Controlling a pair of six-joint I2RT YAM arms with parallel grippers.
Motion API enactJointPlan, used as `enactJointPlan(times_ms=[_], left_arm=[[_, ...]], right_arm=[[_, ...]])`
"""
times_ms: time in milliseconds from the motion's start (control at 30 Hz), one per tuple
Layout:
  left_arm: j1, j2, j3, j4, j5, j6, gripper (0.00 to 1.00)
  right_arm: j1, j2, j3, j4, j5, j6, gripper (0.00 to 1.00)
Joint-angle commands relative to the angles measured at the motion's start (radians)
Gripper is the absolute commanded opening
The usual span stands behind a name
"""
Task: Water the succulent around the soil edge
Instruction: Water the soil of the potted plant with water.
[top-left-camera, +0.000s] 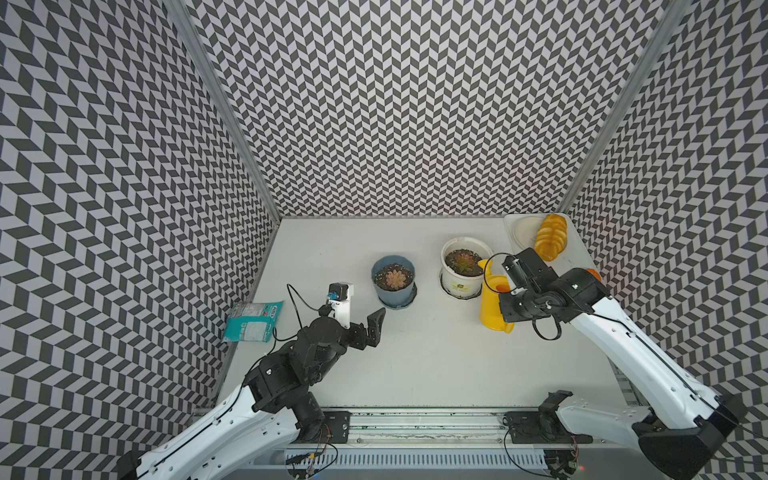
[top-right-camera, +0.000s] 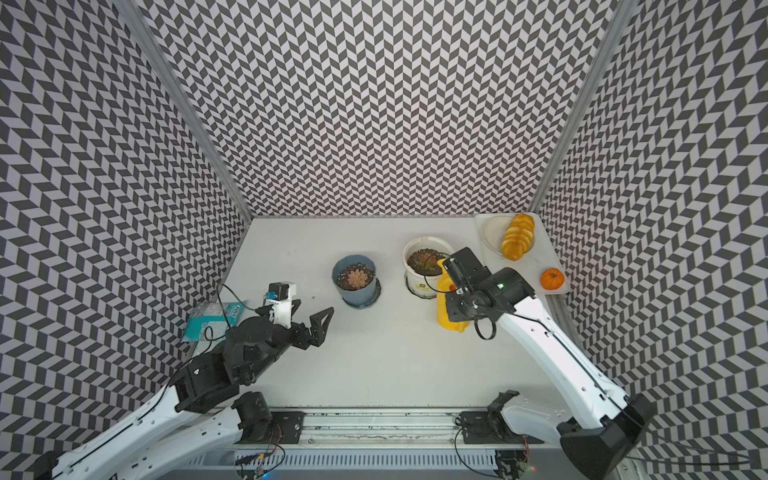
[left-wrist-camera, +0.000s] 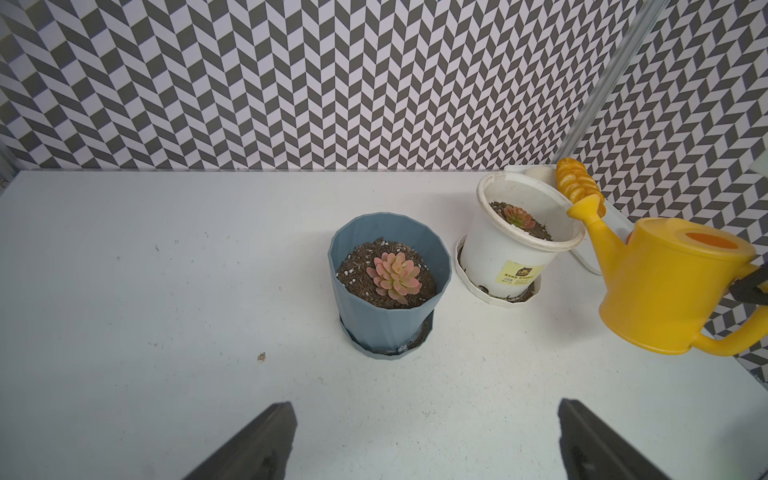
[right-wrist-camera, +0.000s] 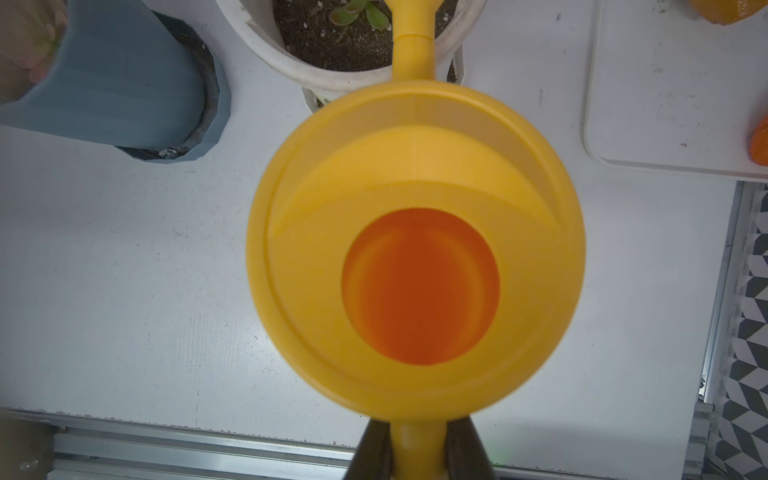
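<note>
1. Right wrist view: the right gripper (right-wrist-camera: 417, 451) has its jaws clamped on the handle of the yellow watering can (right-wrist-camera: 415, 166), whose fill hole faces the camera. The can's long axis runs straight away from the gripper. Its spout (right-wrist-camera: 413, 45) crosses the rim of the white pot (right-wrist-camera: 266, 58) and reaches over the soil (right-wrist-camera: 316, 45), with the green succulent (right-wrist-camera: 357, 10) just beside it. The frame cuts off the spout's tip.
2. Left wrist view: the left gripper (left-wrist-camera: 426, 403) has its jaws wide apart with nothing between them. It faces the blue-grey pot (left-wrist-camera: 386, 324) and its pink succulent (left-wrist-camera: 394, 276). The 2 pots stand near each other but apart. The spout's head hangs over the white pot's rim on the side away from the blue-grey pot, and no water shows.
3. Both top views: the green succulent lies to the left of the spout's head. I judge the pour would start at the right-hand soil edge and then circle the plant. The right arm is nearer, and the left gripper is well apart. The tray (top-right-camera: 540, 258), with a bread loaf (top-right-camera: 517, 235) and a small pumpkin (top-right-camera: 552, 278), sits just beside that arm and is likely the tightest spot. A wipes packet (top-left-camera: 251, 322) lies far left, out of the way.
</note>
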Motion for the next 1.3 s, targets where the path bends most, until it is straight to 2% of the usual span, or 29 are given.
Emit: enactJointPlan(times_ms=[0,200,467,1033,1267], left_arm=[[-0.007,-0.005,-0.004,0.011,-0.01,-0.002,1.0],[-0.009,-0.006,-0.004,0.011,-0.012,-0.003,1.0],[-0.013,-0.005,-0.005,0.011,-0.012,-0.002,1.0],[-0.026,-0.014,-0.004,0.012,-0.015,-0.002,1.0],[-0.03,-0.018,-0.004,0.011,-0.02,-0.002,1.0]], right_arm=[[-0.011,0.004,0.025,0.026,0.058,-0.002,0.0],[-0.021,0.049,0.058,0.031,0.128,-0.021,0.0],[-0.024,0.111,0.101,0.068,0.1,-0.048,0.0],[-0.023,0.243,0.241,0.051,0.154,-0.097,0.0],[-0.022,0.272,0.277,0.043,0.138,-0.119,0.0]])
